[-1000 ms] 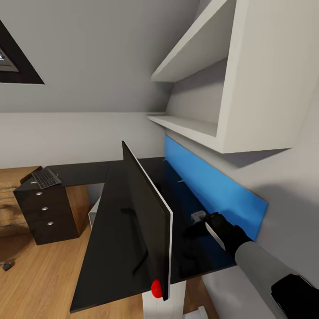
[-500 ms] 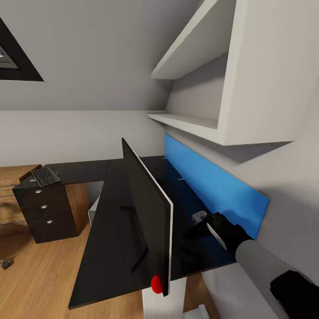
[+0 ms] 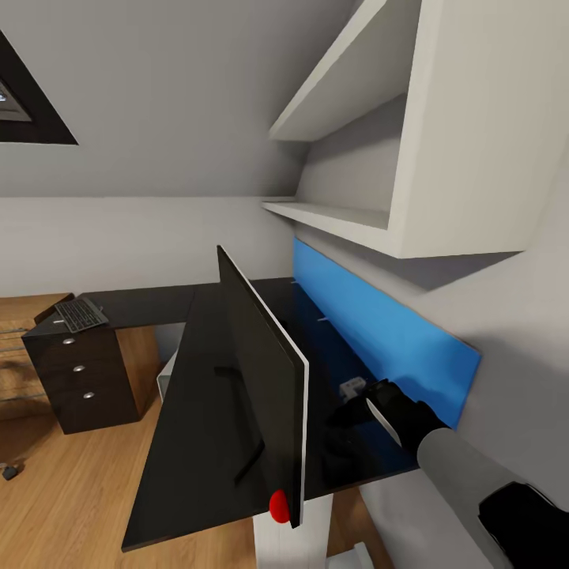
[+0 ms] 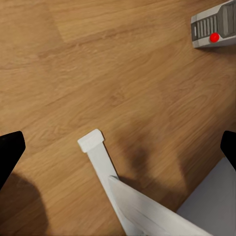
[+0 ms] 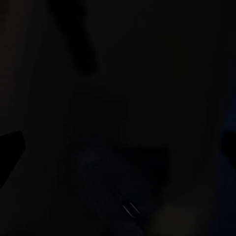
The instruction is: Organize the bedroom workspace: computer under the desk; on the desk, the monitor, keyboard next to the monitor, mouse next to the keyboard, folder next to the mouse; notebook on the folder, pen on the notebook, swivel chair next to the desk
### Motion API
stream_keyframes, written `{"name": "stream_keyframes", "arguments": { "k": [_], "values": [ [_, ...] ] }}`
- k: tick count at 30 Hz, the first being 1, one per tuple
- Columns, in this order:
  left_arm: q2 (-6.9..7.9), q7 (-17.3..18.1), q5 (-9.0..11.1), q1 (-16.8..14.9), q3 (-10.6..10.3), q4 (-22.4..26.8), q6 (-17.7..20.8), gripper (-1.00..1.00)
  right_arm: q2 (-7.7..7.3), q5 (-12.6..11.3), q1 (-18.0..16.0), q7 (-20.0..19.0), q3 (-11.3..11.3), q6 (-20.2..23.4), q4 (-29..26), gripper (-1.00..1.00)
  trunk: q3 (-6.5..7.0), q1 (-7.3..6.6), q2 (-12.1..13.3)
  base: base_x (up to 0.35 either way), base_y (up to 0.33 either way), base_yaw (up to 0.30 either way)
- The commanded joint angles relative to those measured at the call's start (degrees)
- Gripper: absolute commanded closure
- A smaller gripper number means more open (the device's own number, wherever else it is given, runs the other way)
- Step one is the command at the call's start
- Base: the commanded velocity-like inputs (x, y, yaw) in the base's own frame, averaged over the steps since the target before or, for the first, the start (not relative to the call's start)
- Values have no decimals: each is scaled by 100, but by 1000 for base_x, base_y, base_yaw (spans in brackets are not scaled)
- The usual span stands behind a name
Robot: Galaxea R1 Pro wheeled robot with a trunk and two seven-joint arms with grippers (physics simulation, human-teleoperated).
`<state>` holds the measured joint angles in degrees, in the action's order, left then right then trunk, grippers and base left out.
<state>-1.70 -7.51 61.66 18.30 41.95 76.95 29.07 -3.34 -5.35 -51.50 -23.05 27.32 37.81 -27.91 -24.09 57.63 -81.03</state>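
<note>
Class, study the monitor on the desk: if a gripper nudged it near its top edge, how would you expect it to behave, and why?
The monitor would probably tip rather than slide: its wide, thin panel stands edge-on over a thin black stand. It looks stiff, so it would likely move as one piece. On the desk, whose glossy top looks slick, a low push might make it slide instead.

I see white wall shelves point(image 3: 371, 142) at 1–2 o'clock, two tiers, nothing legible on them. Dark skylight frame point(image 3: 28, 111) at 10 o'clock in sloped grey ceiling. Dark 3-drawer cabinet point(image 3: 79, 379) w/ round silver knobs at 9 o'clock. Wood floor point(image 4: 98, 73) light oak. Small dark object point(image 3: 10, 472) on floor at 8 o'clock, too small to ID.
</note>
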Motion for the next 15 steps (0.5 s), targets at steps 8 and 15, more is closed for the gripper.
{"name": "stream_keyframes", "arguments": {
  "k": [8, 15],
  "values": [
    [-1, -49, 72, -2, 13, 13, 29, -100, -4, -46, -7, -111, 44, 48, -5, -100, -5, 0, -4, 0, 0, 0],
    [8, -49, 74, -2, 15, 13, 37, -100, -8, -45, -9, -126, 45, 51, -4, -100, -131, 154, -284, 0, 0, 0]
  ]
}}
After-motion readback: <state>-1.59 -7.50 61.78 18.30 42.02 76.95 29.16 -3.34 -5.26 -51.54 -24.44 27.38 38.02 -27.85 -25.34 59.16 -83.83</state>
